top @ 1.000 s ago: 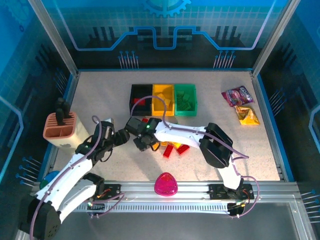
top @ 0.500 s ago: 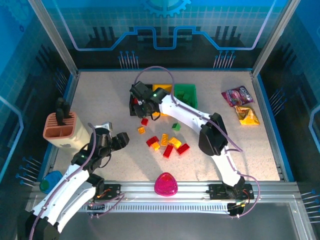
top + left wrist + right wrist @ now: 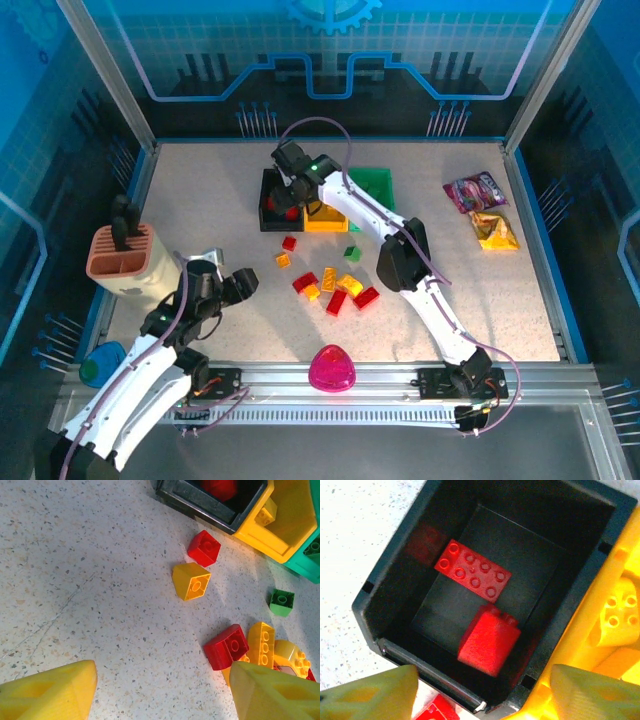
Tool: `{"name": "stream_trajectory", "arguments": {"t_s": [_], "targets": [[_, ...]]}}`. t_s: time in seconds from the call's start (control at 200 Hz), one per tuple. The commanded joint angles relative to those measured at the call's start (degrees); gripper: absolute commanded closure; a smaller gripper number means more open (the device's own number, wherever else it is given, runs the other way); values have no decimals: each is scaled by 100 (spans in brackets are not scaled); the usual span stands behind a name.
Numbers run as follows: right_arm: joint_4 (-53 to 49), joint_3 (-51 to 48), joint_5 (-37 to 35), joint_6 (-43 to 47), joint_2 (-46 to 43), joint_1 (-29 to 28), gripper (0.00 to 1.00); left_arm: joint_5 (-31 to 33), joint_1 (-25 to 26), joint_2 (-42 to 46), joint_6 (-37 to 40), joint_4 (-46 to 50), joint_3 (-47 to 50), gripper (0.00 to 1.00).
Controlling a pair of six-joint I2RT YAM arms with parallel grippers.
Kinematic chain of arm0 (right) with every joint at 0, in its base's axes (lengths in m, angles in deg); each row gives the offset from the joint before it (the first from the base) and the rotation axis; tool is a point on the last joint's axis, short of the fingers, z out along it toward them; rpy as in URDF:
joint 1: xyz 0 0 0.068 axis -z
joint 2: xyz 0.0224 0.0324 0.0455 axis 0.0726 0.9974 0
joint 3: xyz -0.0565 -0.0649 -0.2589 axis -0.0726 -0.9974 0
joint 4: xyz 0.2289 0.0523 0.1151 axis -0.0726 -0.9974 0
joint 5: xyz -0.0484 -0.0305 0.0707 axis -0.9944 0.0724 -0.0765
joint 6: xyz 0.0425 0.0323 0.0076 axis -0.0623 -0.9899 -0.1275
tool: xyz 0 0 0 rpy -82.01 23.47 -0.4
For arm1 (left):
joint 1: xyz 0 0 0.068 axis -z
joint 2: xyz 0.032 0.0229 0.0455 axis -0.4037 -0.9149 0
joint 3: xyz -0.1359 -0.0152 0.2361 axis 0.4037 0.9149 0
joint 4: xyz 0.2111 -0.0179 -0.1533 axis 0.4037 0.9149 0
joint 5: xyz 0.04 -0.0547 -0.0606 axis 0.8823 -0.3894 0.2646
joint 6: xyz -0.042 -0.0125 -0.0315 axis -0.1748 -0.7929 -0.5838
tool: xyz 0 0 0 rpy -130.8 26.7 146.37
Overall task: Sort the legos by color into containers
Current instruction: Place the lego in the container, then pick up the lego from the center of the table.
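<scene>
Seen from above, the right gripper [image 3: 290, 200] hangs over the black bin [image 3: 266, 222]. The left gripper [image 3: 225, 285] hovers low over the table [image 3: 200, 200], with the loose bricks [image 3: 335, 285] off to its right. The black bin, yellow bin [image 3: 325, 222] and green bin [image 3: 378, 182] stand touching in a row. I judge the sort partly done. Each bin seems to hold some bricks, but about ten red, yellow and green ones lie unsorted between the two grippers.

At the left wrist, the jaws stand wide with nothing between them. Ahead of the tips, a small yellow brick [image 3: 191, 581] and a small red brick [image 3: 204, 547] lie just beside each other, hollow undersides showing. A green brick [image 3: 282, 602] lies farther toward the right finger. Just ahead of that finger, a tilted red brick [image 3: 226, 646] leans on a small yellow brick, beside a long yellow one [image 3: 261, 639] whose long axis points away from the jaws.

At the right wrist, the jaws are also spread wide and empty, with the black bin directly beyond them. Inside it lies a flat red brick [image 3: 472, 577], its eight studs up and its long axis slanting from far left toward near right. Nearer the jaws, a blocky red brick [image 3: 489, 641] lies tipped on its side, studs away from the jaws.
</scene>
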Motion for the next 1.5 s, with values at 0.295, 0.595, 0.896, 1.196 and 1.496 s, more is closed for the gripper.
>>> {"name": "stream_trajectory", "arguments": {"t_s": [0.295,0.595,0.896,1.196,1.496], "targets": [[766,-1877,-43,56,-1908,-216,25,28,375,-390,161,206,-421,29],[1895,-4525,-50,-164,-3634,-155,25,142,1205,-1586,326,-239,-929,29],[2597,-6285,19,-472,-4767,56,25,325,1509,-3352,781,-312,-1986,29],[2952,-7579,68,-696,-5669,303,26,995,1471,-5553,1705,391,-3772,28],[3330,-8878,361,-983,-6572,790,26,1003,1108,-6980,2112,1148,-5146,27]]}}
